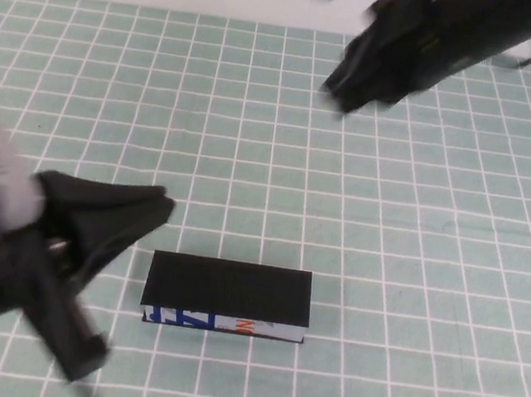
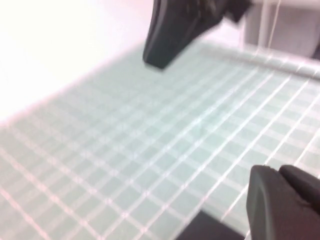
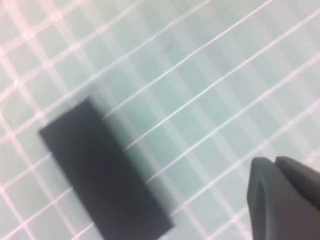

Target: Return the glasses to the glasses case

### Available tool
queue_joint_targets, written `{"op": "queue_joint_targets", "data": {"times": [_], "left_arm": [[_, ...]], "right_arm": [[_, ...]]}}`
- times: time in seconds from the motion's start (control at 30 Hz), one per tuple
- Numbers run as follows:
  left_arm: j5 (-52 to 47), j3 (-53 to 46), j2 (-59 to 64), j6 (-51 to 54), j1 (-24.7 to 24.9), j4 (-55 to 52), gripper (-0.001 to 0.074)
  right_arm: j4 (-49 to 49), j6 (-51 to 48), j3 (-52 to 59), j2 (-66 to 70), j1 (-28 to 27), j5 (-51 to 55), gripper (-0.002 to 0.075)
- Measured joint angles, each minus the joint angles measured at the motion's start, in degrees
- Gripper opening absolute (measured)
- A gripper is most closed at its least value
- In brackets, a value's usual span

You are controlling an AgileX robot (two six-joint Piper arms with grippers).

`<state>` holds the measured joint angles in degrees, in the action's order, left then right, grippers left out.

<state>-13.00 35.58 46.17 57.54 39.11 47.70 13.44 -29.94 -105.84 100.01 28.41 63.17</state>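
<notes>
Counter (image 1: 411,275): green mat, white grid, pale wall strip along frame top. Left pincer (image 1: 153,206) lower left of frame, arm blurred, cut by edge; finger state unclear. Right pincer (image 1: 341,96) upper right, blurred; cannot tell either. One glasses case (image 1: 227,288) lower centre, lid closed. Glasses hidden.

Print is present only on the white front edge of the glasses case (image 1: 224,324), lid closed: blue characters toward the case's left end, orange ones near its middle. Only the orange "ON" is legible. No other text, label or number found.

Left gripper (image 1: 153,206) sits just left of the case; right gripper (image 1: 341,94) hangs well beyond it, toward the far right.
</notes>
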Motion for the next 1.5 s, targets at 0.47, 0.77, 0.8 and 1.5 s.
{"op": "queue_joint_targets", "data": {"times": [0.47, 0.77, 0.8, 1.5], "left_arm": [[-22.5, -0.5, -2.4, -2.3, 0.1, -6.7, -0.0002], [-28.0, 1.2, -1.9, -1.9, -9.6, -7.9, -0.0002], [-28.8, 1.7, -1.9, -1.7, -11.2, -7.9, -0.0002], [-31.1, 6.9, -1.9, -1.7, -18.4, -4.2, -0.0002]], "right_arm": [[1.2, 1.5, 4.5, -31.3, -5.2, -2.0, -0.0011], [-0.9, 1.5, 36.2, -54.5, -5.2, -14.7, -0.0011], [-1.4, 1.5, 39.5, -57.3, -5.2, -16.2, -0.0011], [-2.3, 4.7, 85.8, -89.4, -5.2, -38.6, -0.0011]]}}
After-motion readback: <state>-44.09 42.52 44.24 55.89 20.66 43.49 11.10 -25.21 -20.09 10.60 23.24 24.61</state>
